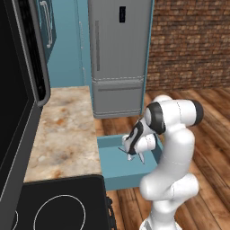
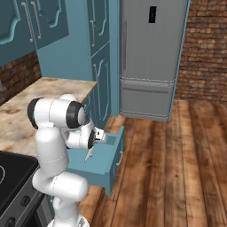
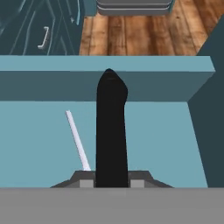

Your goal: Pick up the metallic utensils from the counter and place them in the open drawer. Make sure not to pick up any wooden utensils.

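The surface [image 1: 67,130], beige stone with rust-brown blotches, runs from the black cooktop [image 1: 58,204] at its near end to the teal cabinets at its far end. Below its front edge the open drawer [image 1: 130,175] stands pulled out over the wooden floor [image 2: 177,155]. On the drawer's flat teal bottom [image 3: 166,144] lies a thin silver utensil [image 3: 76,140], slanted, left of centre.

counter [image 1: 67,130]: smooth stone, beige with rusty spots
open drawer [image 1: 112,173]: flat matt teal paint, beside the counter
knife handle [image 3: 111,131]: plain matt black
fridge [image 1: 117,54]: grey brushed metal, beyond the drawer
floor [image 2: 177,155]: brown wood boards
wall [image 1: 188,40]: rough brick
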{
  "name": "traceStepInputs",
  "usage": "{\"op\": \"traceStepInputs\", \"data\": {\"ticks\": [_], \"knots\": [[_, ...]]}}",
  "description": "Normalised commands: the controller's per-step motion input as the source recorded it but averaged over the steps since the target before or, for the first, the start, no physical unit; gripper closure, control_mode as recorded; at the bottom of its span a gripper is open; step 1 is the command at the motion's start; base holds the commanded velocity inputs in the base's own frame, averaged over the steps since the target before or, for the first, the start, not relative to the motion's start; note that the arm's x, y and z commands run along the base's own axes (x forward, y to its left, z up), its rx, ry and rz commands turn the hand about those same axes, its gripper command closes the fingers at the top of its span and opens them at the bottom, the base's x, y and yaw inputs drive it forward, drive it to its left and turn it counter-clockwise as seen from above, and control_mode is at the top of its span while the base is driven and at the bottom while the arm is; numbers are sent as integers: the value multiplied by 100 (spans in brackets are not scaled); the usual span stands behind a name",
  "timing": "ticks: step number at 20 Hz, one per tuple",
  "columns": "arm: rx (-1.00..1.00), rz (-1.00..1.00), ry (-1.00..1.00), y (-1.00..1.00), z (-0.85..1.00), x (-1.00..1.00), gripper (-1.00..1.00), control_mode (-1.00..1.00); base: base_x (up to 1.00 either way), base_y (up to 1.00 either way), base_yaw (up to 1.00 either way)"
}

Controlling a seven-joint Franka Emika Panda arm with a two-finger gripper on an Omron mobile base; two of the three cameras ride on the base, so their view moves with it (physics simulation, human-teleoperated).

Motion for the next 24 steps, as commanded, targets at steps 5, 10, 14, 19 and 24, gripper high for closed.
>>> {"op": "traceStepInputs", "data": {"ticks": [5, 10, 14, 19, 24], "knots": [[0, -1, 1, 1, -30, 19, 100, -100, 0, 0, 0], [0, -2, 1, 9, -32, 25, 100, -100, 0, 0, 0], [0, -3, 1, 16, -36, 35, 100, -100, 0, 0, 0], [0, -4, 2, 12, -33, 33, 100, -100, 0, 0, 0], [0, -4, 2, 8, -33, 24, 100, -100, 0, 0, 0]]}}
